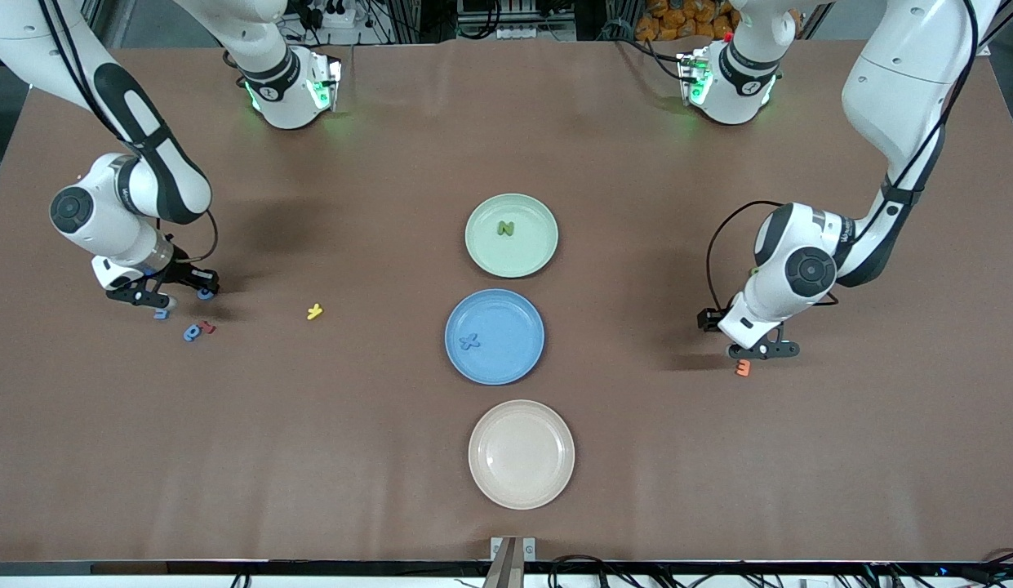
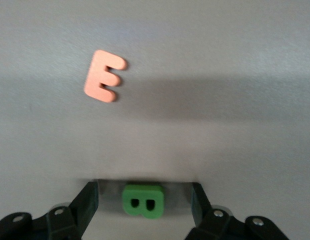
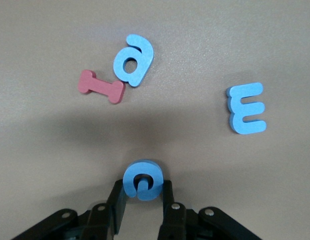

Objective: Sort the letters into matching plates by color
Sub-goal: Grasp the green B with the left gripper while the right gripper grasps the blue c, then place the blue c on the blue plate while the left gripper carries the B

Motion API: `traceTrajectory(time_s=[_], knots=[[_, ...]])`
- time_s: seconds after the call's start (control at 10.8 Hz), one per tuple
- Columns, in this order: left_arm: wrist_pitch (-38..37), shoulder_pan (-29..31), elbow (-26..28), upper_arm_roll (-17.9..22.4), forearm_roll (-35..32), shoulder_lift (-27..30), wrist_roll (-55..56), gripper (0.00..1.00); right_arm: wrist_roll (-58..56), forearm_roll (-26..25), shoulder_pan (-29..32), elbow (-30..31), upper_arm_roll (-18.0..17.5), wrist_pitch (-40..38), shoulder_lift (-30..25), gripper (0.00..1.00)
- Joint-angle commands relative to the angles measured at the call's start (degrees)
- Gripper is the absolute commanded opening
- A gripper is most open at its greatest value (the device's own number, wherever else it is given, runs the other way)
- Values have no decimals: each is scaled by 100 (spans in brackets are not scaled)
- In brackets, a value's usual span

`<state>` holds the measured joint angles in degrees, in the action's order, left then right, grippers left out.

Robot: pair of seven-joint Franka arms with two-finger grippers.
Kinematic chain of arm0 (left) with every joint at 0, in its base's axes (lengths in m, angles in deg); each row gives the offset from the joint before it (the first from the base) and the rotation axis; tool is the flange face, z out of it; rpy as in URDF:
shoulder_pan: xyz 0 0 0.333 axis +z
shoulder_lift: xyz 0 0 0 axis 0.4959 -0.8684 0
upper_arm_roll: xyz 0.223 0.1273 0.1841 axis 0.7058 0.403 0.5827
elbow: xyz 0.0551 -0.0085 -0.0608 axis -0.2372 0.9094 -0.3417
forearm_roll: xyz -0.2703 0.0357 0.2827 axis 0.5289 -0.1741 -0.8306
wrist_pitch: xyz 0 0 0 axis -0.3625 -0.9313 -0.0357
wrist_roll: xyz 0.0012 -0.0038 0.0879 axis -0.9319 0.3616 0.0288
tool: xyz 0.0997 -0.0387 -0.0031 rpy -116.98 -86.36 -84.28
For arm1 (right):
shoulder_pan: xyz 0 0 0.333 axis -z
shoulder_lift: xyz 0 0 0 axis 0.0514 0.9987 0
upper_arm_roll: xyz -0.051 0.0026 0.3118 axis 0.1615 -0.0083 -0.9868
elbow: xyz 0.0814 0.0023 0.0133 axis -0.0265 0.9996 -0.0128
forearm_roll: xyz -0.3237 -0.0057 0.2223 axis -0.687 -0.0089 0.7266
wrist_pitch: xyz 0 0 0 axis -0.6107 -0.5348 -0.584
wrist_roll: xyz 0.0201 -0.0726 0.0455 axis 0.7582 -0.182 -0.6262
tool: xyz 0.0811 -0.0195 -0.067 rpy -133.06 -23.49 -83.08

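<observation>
A round blue letter [image 3: 141, 180] lies on the table with my right gripper [image 3: 142, 192] shut on it, both fingers touching its sides; in the front view this gripper [image 1: 201, 287] is low at the right arm's end of the table. A blue "a" [image 3: 132, 60] and a blue "E" [image 3: 247, 108] lie loose close by. My left gripper [image 2: 144, 192] stands open around a green "B" [image 2: 143, 201], with a gap on each side. The green plate [image 1: 535, 253] holds a green letter [image 1: 505, 229]. The blue plate [image 1: 514, 363] holds a blue letter [image 1: 470, 342].
A red "I" [image 3: 101, 86] touches the blue "a". An orange "E" [image 2: 103, 76] lies just nearer the front camera than the left gripper [image 1: 763, 351]. A yellow letter [image 1: 314, 311] sits between the right gripper and the plates. A beige plate [image 1: 521, 454] is nearest the camera.
</observation>
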<state>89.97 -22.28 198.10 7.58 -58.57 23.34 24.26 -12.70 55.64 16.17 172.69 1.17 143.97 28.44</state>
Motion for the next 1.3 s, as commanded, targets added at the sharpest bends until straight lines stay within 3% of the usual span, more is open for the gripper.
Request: traceTrajectory(time_s=[0.0,0.19,0.28,0.46,0.56,0.93,1.2], knots=[[31,-94,110,31,-70,61,234,76,35,-181,5,-93,-122,-13,-128,24],[31,-94,127,31,-79,61,217,61,428,-129,-302,-548,-148,-834,-348,24],[31,-94,128,31,-79,70,164,48,753,-120,-521,-855,-192,-1327,-392,24],[22,-94,136,31,-87,105,129,11,1710,-120,-1153,-1436,-228,-1814,-349,24],[22,-85,145,31,-87,122,120,0,2036,-33,-1556,-1612,-228,-1815,-305,24],[-22,-85,180,-3,-140,447,23,0,2555,1266,-2910,-2447,-219,-1815,142,23],[-22,-85,241,-293,261,509,207,0,3689,1269,-3668,-3255,-219,-1736,748,23]])
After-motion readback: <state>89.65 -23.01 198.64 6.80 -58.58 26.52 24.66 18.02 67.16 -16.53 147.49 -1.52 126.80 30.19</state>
